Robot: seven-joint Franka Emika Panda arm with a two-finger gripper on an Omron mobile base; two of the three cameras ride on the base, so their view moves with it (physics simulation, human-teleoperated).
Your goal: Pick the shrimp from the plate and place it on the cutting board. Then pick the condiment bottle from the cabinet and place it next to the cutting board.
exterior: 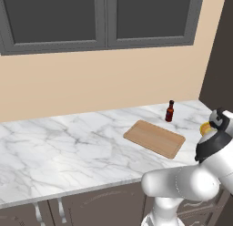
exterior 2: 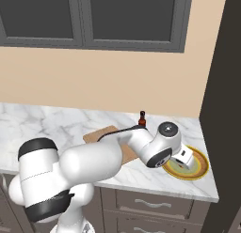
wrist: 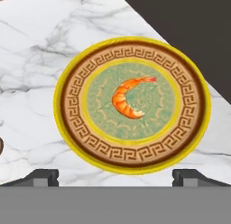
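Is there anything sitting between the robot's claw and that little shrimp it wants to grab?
Nothing visible does. The open gripper hangs above the plate, and the shrimp lies bare in the plate's middle, with nothing over or beside it.

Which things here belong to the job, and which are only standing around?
For the job: shrimp, plate, board, bottle, dark cabinet, open gripper.
Just there: marble counter, wall cupboards, drawers.
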